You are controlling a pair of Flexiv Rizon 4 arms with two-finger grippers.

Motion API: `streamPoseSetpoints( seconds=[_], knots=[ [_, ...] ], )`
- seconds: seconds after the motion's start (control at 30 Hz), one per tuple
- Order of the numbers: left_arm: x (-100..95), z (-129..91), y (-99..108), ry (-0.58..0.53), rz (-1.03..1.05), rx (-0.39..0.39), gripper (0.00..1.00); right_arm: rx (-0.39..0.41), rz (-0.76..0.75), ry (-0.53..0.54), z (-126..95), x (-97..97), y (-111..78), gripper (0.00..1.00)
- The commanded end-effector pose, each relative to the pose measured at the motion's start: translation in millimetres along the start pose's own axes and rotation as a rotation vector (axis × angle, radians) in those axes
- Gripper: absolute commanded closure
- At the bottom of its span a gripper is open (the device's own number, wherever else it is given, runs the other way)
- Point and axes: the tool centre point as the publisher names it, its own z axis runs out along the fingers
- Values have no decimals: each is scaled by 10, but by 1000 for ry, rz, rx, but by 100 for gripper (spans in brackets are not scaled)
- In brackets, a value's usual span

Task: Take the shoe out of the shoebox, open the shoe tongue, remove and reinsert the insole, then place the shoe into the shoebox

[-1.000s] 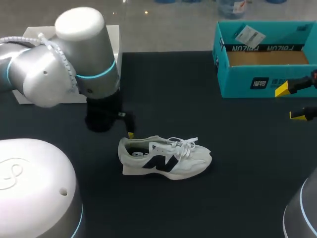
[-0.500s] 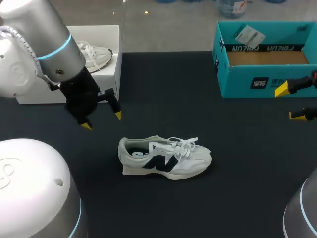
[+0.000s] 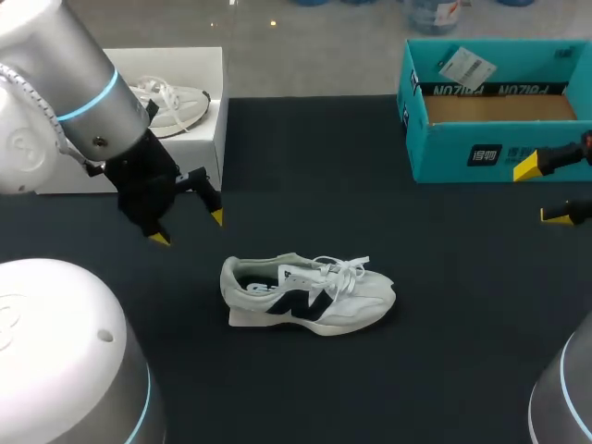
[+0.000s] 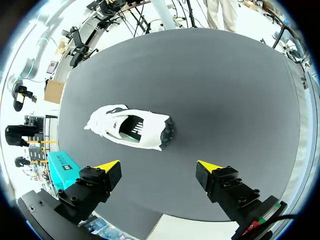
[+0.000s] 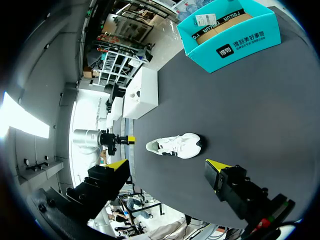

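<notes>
Since the white shoe point(image 3: 308, 294) stands in the middle of the table point(image 3: 416, 370), well apart from the blue shoebox point(image 3: 495, 106) at the far right, taking it out looks done. Opening the tongue seems next. The left gripper point(image 3: 188, 228) hangs near the heel, jaws wide and empty. The right gripper point(image 3: 541, 191) sits by the box, wide too. One must come down and pinch the tongue.

Left pincer point(image 3: 188, 228) lifted off shoe point(image 3: 308, 293) heel, drew back toward white box point(image 3: 199, 111), fingers spread
</notes>
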Motion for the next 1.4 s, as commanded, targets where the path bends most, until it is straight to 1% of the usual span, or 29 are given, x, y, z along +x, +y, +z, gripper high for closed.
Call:
streamPoseSetpoints(
  seconds=[0.03,0.13,0.17,0.23,0.27,0.3,0.33,1.27,1.33,1.4],
  knots=[
    [-3,-114,123,-30,-164,36,0,1,2,-2,10,-2,3,0],
    [-8,-202,218,-79,-369,36,0,1,2,-2,10,-2,3,0],
    [-6,-228,248,-103,-429,49,0,1,2,-2,10,-2,3,0],
    [17,-277,301,-160,-569,104,0,1,2,-2,10,-2,3,0],
    [26,-293,303,-177,-594,134,0,1,2,-2,10,-2,3,0],
    [36,-297,300,-166,-638,142,0,1,2,-2,10,-2,3,0],
    [42,-294,278,-166,-621,153,0,1,2,-2,10,-2,3,0],
    [42,-294,278,-166,-621,153,0,1,2,-2,10,-2,3,0],
    [133,-348,206,-197,-784,300,0,1,2,-2,10,-2,3,0],
    [206,-388,118,-217,-876,318,0,1,2,-2,10,-2,3,0]
  ],
)
